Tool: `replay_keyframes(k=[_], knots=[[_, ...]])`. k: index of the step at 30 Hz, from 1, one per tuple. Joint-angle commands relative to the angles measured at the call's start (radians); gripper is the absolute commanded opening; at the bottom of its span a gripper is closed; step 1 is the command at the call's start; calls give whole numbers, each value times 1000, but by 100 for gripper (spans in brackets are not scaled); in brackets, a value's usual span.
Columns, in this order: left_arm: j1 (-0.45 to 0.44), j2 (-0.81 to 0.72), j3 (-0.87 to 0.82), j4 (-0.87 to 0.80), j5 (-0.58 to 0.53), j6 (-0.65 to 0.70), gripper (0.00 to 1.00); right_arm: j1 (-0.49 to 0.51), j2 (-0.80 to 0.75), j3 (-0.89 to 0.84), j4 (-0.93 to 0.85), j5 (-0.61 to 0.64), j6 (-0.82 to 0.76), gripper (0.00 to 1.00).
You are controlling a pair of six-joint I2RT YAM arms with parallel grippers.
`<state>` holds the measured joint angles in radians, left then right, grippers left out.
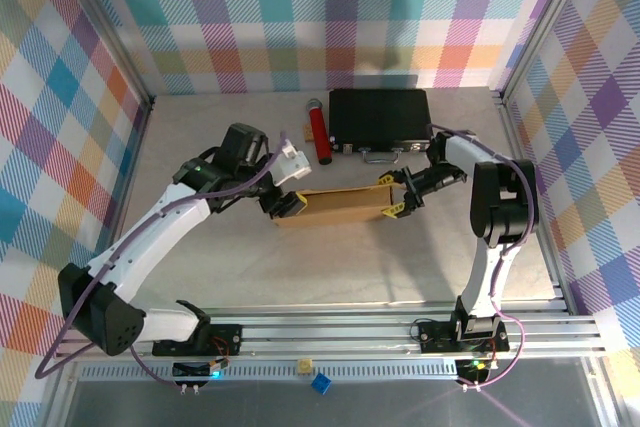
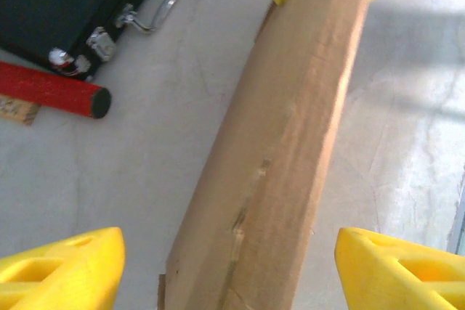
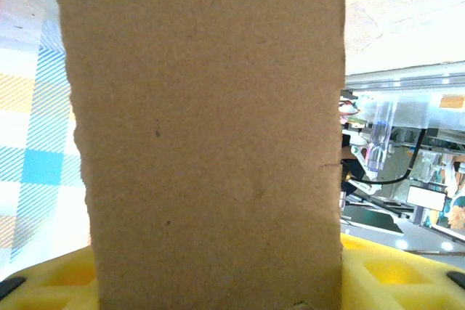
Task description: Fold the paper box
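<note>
Top external: seeing paper box (image 1: 335, 206) in middle of table (image 1: 320, 267), a long brown slab lying left-to-right, just in front of black case (image 1: 380, 117) and red cylinder (image 1: 320, 132). Left arm: reaching diagonally from near-left base, elbow out, wrist turned in toward box's left end, with left end effector (image 1: 288, 204) there, wide open. Confirmed on left wrist: yellow fingertips (image 2: 62, 270) straddling the box with clear gaps either side, no contact. Right arm: folded up tall over its base, forearm pointing back left, right end effector (image 1: 393, 197) clamped on box's right end. On left wrist, seeing its yellow tips pressed against both sides of the far end. Right wrist: cardboard right up against lens, blocking most of frame, fingers cut off at bottom edge. Can't tell flap or tab positions, nor whether box rests on table or hangs lifted.
</note>
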<state>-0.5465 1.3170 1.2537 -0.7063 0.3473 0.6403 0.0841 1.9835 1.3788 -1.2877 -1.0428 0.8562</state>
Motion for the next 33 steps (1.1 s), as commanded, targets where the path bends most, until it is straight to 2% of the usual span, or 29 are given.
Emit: replay_keyframes(k=[1,2,3,4,10,20,26,33], knots=[[-16,13,27,-76,45,119,77,-12,28,41,-81,20,-26,56],[-20,18,27,-87,52,133,80,-13,35,49,-82,21,-26,56],[-25,24,29,-97,57,143,93,-13,41,53,-84,24,-26,56],[-33,34,34,-103,50,155,100,-14,48,59,-89,27,-28,56],[-49,97,27,-15,-43,194,100,-14,79,90,-118,32,-53,55],[-59,199,33,8,-30,217,100,-17,93,95,-115,38,-52,55],[-78,195,4,36,-71,207,93,-18,101,91,-97,32,-40,55],[-89,180,-16,42,-85,196,79,-19,110,92,-67,21,-18,56]])
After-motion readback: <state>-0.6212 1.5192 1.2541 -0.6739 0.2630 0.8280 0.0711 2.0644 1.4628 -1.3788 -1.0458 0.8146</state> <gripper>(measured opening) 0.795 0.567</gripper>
